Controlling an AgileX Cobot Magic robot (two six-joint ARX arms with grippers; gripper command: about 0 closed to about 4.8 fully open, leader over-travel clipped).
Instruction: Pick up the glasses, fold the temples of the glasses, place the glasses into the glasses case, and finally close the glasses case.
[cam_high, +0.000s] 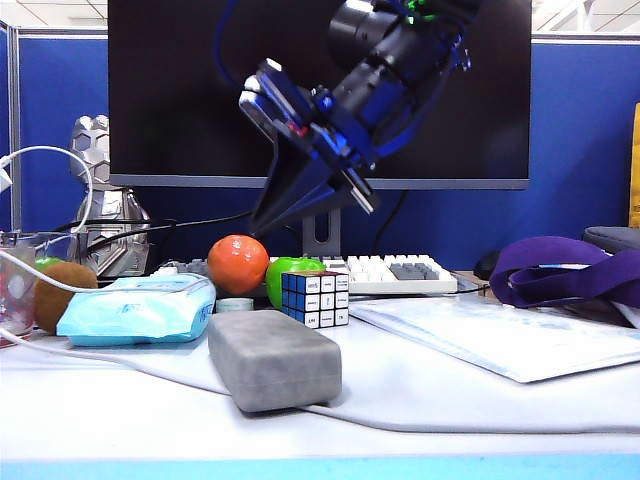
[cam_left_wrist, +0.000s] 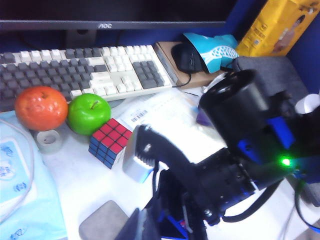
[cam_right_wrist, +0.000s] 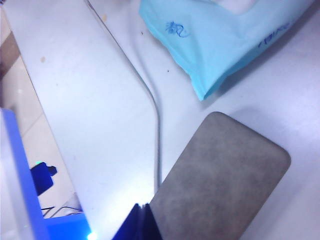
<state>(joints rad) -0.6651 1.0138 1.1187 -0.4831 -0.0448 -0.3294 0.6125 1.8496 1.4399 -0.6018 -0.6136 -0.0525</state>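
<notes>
Exterior view: your grey felt oblong glasses case lies shut on the white table; the glasses aren't visible. The right gripper, jaws closed on nothing, hangs above the case. The left gripper is unseen. Room opens right of the case; a Rubik's cube sits just behind it.

A white surface is backed by blue partition walls; a large dark monitor is seen at twelve o'clock, beneath ceiling panels.

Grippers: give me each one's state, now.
Left gripper: shut, empty, raised above the table.
Right gripper: shut, empty, raised above the closed glasses case.
</notes>
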